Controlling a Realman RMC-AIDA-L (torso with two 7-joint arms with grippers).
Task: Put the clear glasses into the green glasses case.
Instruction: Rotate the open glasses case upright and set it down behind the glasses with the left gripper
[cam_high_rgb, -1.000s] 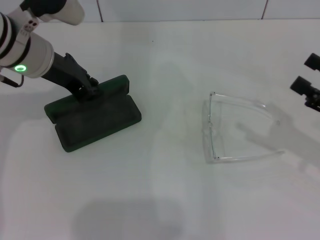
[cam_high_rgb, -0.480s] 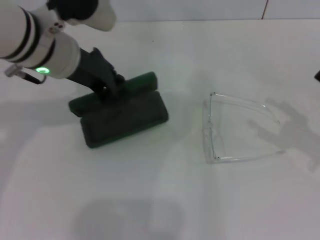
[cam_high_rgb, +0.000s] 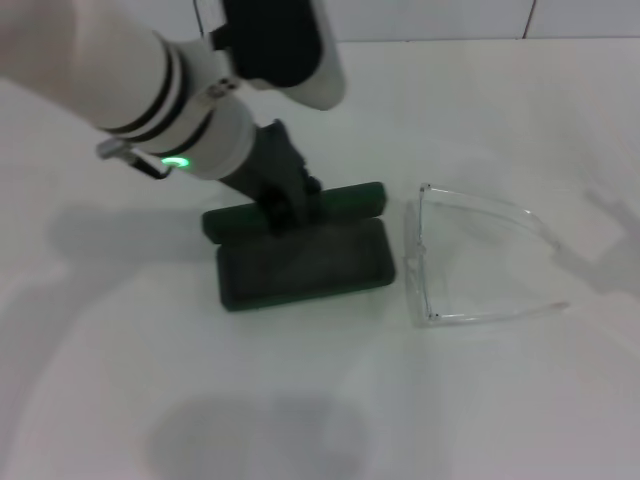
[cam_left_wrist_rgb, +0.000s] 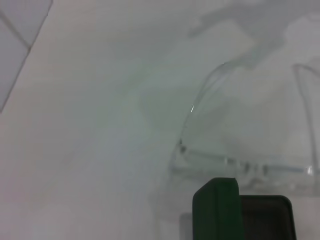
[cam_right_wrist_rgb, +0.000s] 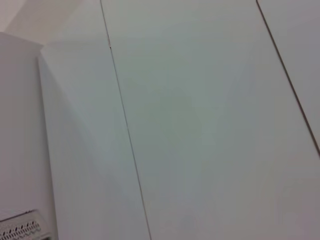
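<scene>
The left arm comes in from the upper left of the head view, its thick white forearm with black bands and a lit green ring slanting down toward the case (cam_high_rgb: 305, 262). The dark wrist narrows to the left gripper (cam_high_rgb: 285, 210), which sits at the case's far edge, where the raised lid meets the base. Its fingers are closed on the lid's edge there, clamping the case.

The case is held open just above the white table (cam_high_rgb: 320, 400). Its base spreads toward the robot and its lid stands up as a narrow green band along the far side. In the left wrist view the lid (cam_left_wrist_rgb: 216, 209) shows as an upright green slab, with the dark inside of the base beside it.

The glasses (cam_high_rgb: 470, 255) lie flat on the table just to the right of the case, near it but not touching as far as the head view shows. Their front faces the case, and both thin arms are unfolded and stretch away from it to the right. The left wrist view shows the glasses' front (cam_left_wrist_rgb: 240, 162) just beyond the case.

The right gripper is out of sight in every view; the right wrist camera shows only a pale panelled wall (cam_right_wrist_rgb: 200, 125).
</scene>
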